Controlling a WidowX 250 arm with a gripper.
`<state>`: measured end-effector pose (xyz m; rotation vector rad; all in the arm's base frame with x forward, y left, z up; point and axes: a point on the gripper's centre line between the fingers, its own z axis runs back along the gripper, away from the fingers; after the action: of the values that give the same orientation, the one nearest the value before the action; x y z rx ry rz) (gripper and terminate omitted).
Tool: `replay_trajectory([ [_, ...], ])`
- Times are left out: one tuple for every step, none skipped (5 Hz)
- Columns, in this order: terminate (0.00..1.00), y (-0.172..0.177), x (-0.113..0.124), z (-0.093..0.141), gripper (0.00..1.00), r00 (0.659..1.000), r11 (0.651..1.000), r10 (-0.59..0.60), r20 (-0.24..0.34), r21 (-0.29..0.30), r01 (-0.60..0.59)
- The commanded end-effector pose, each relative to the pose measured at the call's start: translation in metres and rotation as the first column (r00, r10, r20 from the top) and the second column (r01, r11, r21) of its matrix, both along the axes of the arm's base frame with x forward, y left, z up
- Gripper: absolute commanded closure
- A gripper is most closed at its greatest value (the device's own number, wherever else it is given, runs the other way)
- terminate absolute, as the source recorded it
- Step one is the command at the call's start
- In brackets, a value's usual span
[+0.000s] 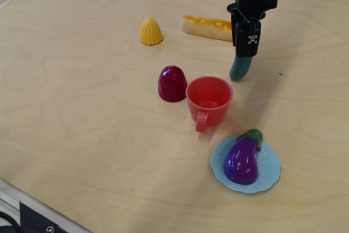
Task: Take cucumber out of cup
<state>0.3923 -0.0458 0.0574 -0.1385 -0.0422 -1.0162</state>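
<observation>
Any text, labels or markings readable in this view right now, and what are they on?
No readable words or numbers anywhere.
The claw carries a small black-and-white patterned tag, not legible text.
The cucumber, cup, bread roll, corn, dome, eggplant and plate bear no print.

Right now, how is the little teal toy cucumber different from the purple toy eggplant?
The teal plastic cucumber hangs nearly upright, pinched in the black gripper; the glossy purple eggplant lies on a light blue plate. The cucumber is slim and plain; the eggplant is fatter with a green cap. Both are smooth toy vegetables.
</observation>
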Motion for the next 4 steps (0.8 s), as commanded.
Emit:
replay_trajectory([
  [0.00,-0.007,0.006,0.021,1.00,0.997,0.998,-0.038,0.068,-0.048,0.042],
  [0.00,-0.016,0.006,0.016,1.00,0.997,0.996,-0.048,0.063,-0.068,0.053],
  [0.00,-0.025,0.006,0.007,1.00,0.997,0.996,-0.048,0.057,-0.078,0.052],
  [0.00,-0.034,0.013,-0.009,1.00,0.997,0.994,-0.061,0.041,-0.091,0.065],
])
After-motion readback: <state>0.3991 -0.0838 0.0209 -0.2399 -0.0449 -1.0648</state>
